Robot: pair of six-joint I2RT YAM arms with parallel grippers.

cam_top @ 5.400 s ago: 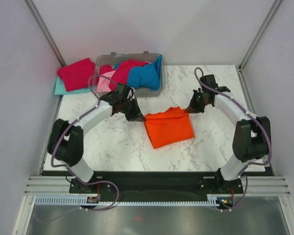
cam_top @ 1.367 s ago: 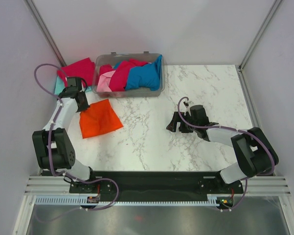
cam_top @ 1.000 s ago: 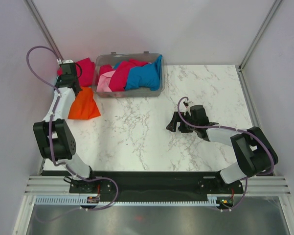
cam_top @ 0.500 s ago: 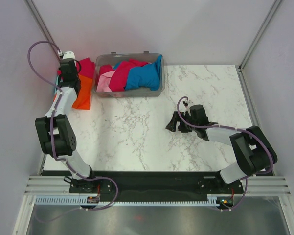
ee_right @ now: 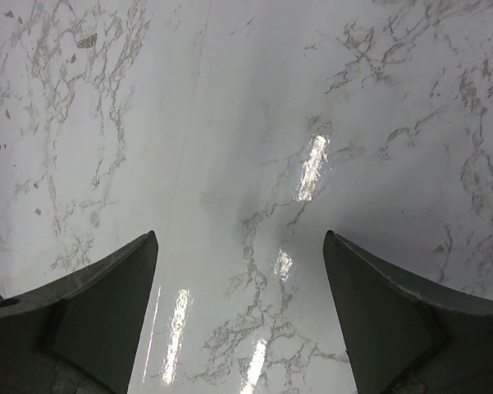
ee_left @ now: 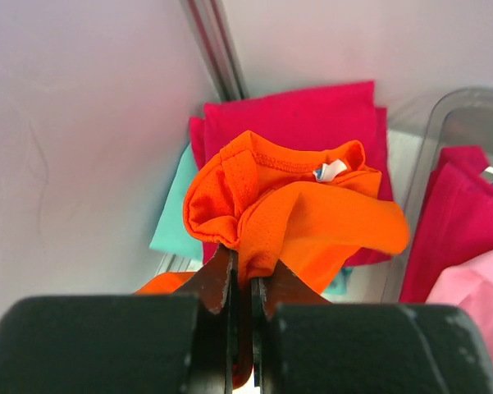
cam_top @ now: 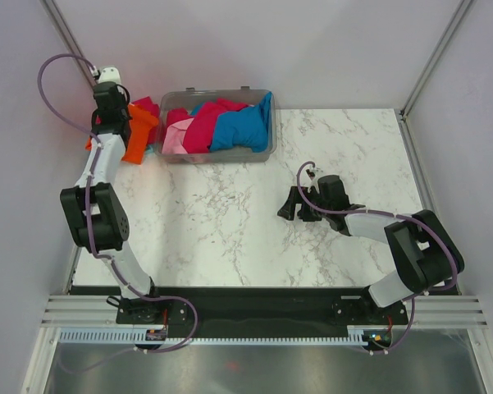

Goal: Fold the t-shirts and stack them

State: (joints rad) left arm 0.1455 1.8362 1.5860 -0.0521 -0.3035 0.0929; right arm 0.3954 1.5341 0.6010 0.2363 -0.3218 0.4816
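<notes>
My left gripper (ee_left: 244, 254) is shut on the bright orange t-shirt (ee_left: 312, 213), which hangs bunched over the folded crimson t-shirt (ee_left: 312, 107) and the teal one (ee_left: 174, 222) beneath it. In the top view the left gripper (cam_top: 113, 123) holds the orange t-shirt (cam_top: 139, 135) at the far left corner, above that stack (cam_top: 148, 107). More t-shirts, crimson (cam_top: 201, 127), blue (cam_top: 242, 123) and pink (cam_top: 174, 141), lie heaped in the bin. My right gripper (cam_top: 291, 209) rests low at mid-table, open, with only bare marble between its fingers (ee_right: 107, 287).
The clear grey plastic bin (cam_top: 221, 156) stands at the back, right of the stack. The left wall (ee_left: 74, 139) and a metal corner post (ee_left: 217, 49) are close to the left gripper. The marble tabletop (cam_top: 221, 222) spreads between the arms.
The left arm has carried the orange t-shirt from the middle of the table back toward the far left corner, over the crimson and teal stack. The right arm has moved lower and opened its gripper.
</notes>
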